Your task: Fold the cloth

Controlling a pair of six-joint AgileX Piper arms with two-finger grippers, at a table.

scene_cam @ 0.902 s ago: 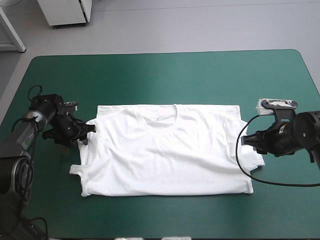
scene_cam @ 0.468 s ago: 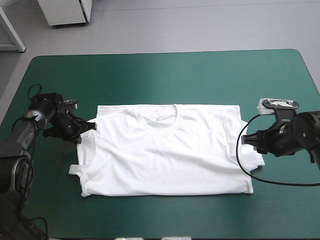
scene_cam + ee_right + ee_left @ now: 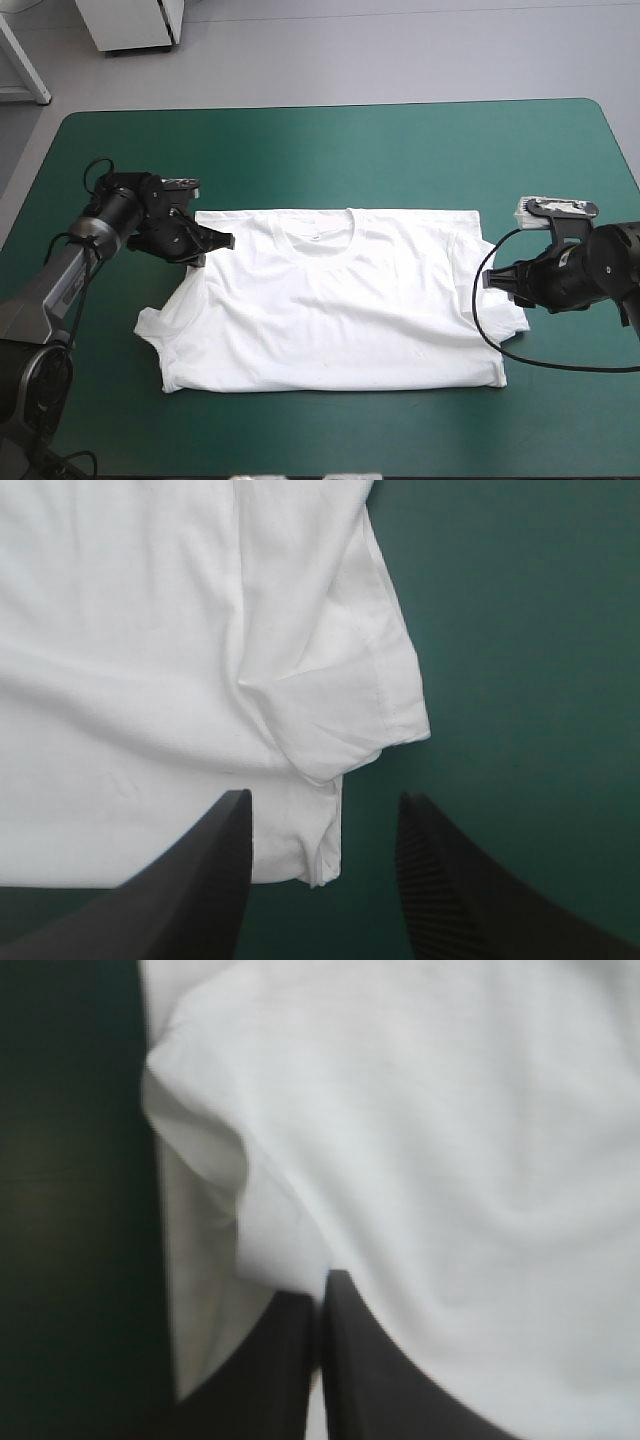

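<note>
The white T-shirt (image 3: 340,300) lies spread flat on the teal-green cover, collar toward the far edge. My left gripper (image 3: 218,243) hovers over the shirt's far left shoulder, shut on the T-shirt, with the left sleeve drawn inward over the body. In the left wrist view the black fingers (image 3: 290,1360) meet in a point (image 3: 320,1285) with white cloth (image 3: 430,1140) pinched at the tip. My right gripper (image 3: 488,281) stands open at the shirt's right sleeve. In the right wrist view the gripper (image 3: 322,815) has its fingers apart, and the wrinkled sleeve hem (image 3: 345,715) lies just ahead of them.
A broad band of teal-green cover (image 3: 330,150) runs between the collar and the table's far edge. A narrower strip (image 3: 330,430) lies between the shirt's hem and the near edge.
My left gripper has moved right and toward the far edge, from beside the shirt to over its shoulder, pulling the left sleeve inward. The right arm has stayed still.
</note>
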